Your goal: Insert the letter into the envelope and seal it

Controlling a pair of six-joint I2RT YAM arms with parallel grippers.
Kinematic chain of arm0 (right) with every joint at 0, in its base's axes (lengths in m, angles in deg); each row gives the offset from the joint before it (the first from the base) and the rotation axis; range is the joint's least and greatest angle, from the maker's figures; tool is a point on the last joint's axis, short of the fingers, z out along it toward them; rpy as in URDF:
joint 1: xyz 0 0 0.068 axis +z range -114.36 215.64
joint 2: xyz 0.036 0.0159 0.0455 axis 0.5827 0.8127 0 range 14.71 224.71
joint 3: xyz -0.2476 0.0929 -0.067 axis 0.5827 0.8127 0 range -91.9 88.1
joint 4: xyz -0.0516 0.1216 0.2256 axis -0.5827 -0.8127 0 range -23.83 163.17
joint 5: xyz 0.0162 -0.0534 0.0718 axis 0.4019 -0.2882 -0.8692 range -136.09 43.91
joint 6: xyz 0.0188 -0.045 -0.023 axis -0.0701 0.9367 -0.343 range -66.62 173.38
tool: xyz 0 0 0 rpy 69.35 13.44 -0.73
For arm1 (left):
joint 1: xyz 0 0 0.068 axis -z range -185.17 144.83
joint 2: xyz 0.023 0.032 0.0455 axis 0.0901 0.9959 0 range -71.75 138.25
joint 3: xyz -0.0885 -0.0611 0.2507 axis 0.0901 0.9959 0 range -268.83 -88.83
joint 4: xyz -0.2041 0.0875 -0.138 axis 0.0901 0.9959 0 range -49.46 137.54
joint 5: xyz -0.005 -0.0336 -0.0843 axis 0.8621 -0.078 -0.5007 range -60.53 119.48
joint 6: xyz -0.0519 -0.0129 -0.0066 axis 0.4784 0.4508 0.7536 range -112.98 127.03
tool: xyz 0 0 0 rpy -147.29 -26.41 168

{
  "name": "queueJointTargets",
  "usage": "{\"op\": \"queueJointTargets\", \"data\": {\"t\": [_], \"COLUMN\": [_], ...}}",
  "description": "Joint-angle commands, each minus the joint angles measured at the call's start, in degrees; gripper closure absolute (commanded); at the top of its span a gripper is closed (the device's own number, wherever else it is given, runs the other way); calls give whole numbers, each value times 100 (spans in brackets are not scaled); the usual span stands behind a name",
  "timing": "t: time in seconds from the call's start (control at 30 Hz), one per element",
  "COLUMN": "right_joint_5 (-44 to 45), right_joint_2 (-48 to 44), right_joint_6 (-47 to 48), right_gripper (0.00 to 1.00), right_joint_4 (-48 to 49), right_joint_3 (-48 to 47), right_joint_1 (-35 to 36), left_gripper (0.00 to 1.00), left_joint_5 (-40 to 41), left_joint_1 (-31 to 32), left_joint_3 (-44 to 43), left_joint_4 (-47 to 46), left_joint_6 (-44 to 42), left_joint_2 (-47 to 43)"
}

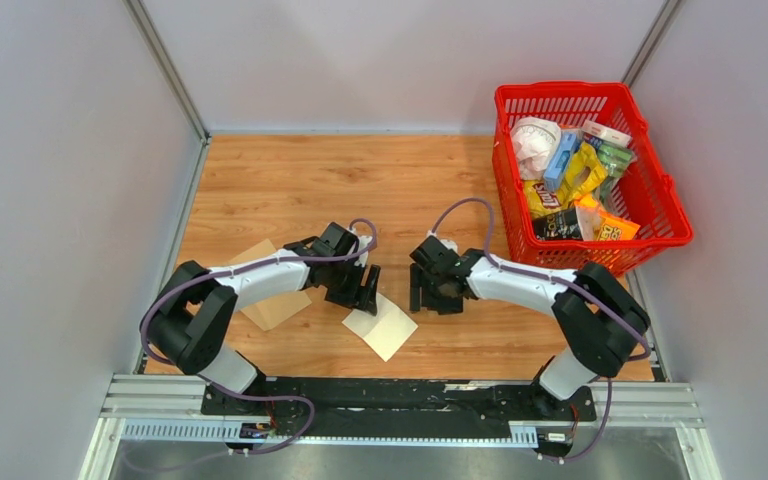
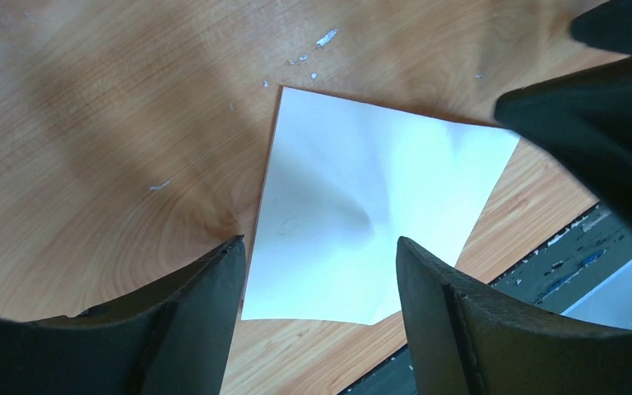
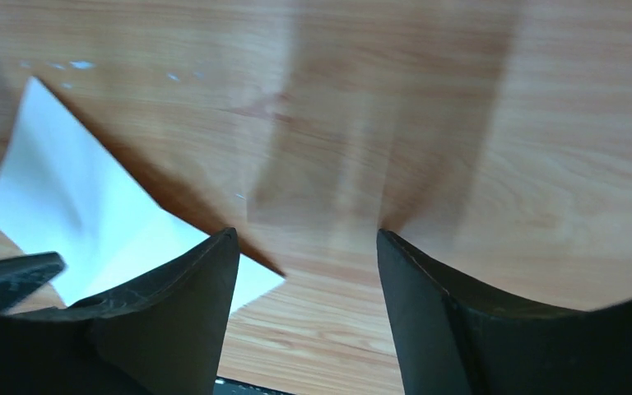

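Note:
The letter (image 1: pixel 384 327), a pale creased sheet, lies flat on the wooden table between the two arms, near the front edge. It fills the middle of the left wrist view (image 2: pixel 370 214) and shows at the left of the right wrist view (image 3: pixel 74 206). The tan envelope (image 1: pixel 270 292) lies to its left, mostly hidden under the left arm. My left gripper (image 1: pixel 368 290) is open and empty, low over the letter's far corner. My right gripper (image 1: pixel 428 296) is open and empty over bare wood just right of the letter.
A red basket (image 1: pixel 660 180) full of snack packets stands at the back right. White walls close in the table on both sides and the back. A black metal rail (image 1: pixel 400 395) runs along the front edge.

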Motion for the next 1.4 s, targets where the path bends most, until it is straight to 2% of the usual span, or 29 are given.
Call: {"op": "queueJointTargets", "data": {"t": [0.0,0.23,0.37,0.87,1.0,1.2,1.33,1.37], "right_joint_5": [-72,-1093,-1304,-980,-927,-918,-909,-918], "right_joint_2": [-553,-993,-1038,-54,184,439,518,510], "right_joint_6": [-239,-784,-1153,-1400,-1391,-1347,-1321,-1321], "right_gripper": [32,39,48,78,83,85,85,86], "right_joint_4": [-302,199,533,991,1079,1228,1237,1255], "right_joint_3": [436,1051,1315,1035,920,797,806,841], "right_joint_1": [-11,94,138,288,297,288,262,253], "left_gripper": [25,25,25,23,23,23,24,24], "left_joint_5": [172,136,101,-611,-742,-778,-15,535], "left_joint_1": [21,21,21,21,21,29,21,21], "left_joint_3": [89,106,133,256,273,247,36,-77], "left_joint_4": [-81,-46,-20,-213,-231,-196,418,541], "left_joint_6": [151,274,318,213,169,134,133,151], "left_joint_2": [-198,-322,-348,-418,-383,-295,-611,-794]}}
